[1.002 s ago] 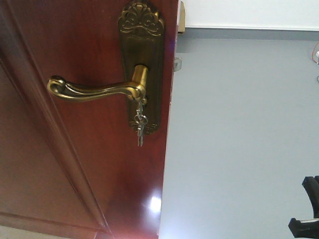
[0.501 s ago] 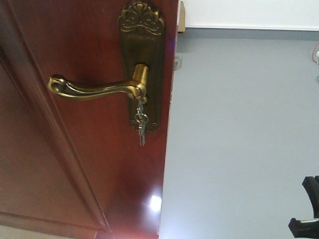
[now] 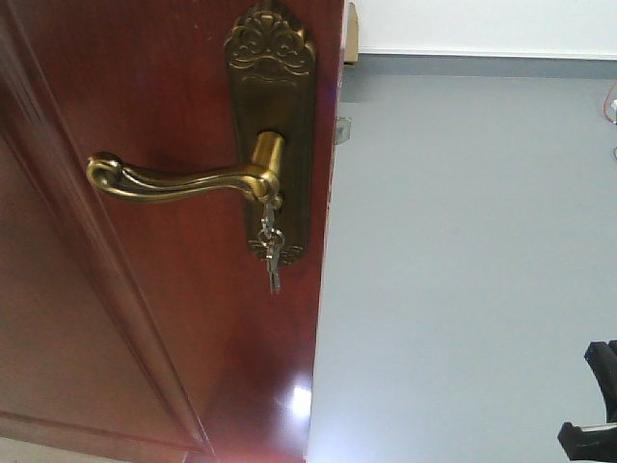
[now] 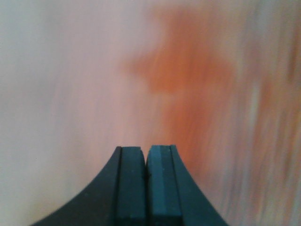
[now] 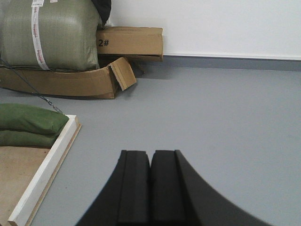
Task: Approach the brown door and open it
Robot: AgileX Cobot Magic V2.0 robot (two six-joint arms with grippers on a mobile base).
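The brown door (image 3: 145,318) fills the left half of the front view, its right edge standing against grey floor. Its brass lever handle (image 3: 178,181) points left from the embossed backplate (image 3: 273,87), and small keys (image 3: 272,256) hang below the lever's hub. My left gripper (image 4: 146,149) is shut with nothing between its pads, close before a blurred reddish-brown and pale surface. My right gripper (image 5: 151,153) is shut and empty, over grey floor. Neither gripper touches the handle in any view.
The right wrist view shows a white-edged board (image 5: 44,174) with green sacks (image 5: 28,120) at left, and cardboard boxes (image 5: 129,42) with a green bale (image 5: 49,33) against the white wall. A black robot part (image 3: 593,405) sits at the front view's lower right.
The door handle and backplate have drifted slightly left and down in the front view, and the keys have swung a little. Both grippers stay shut.
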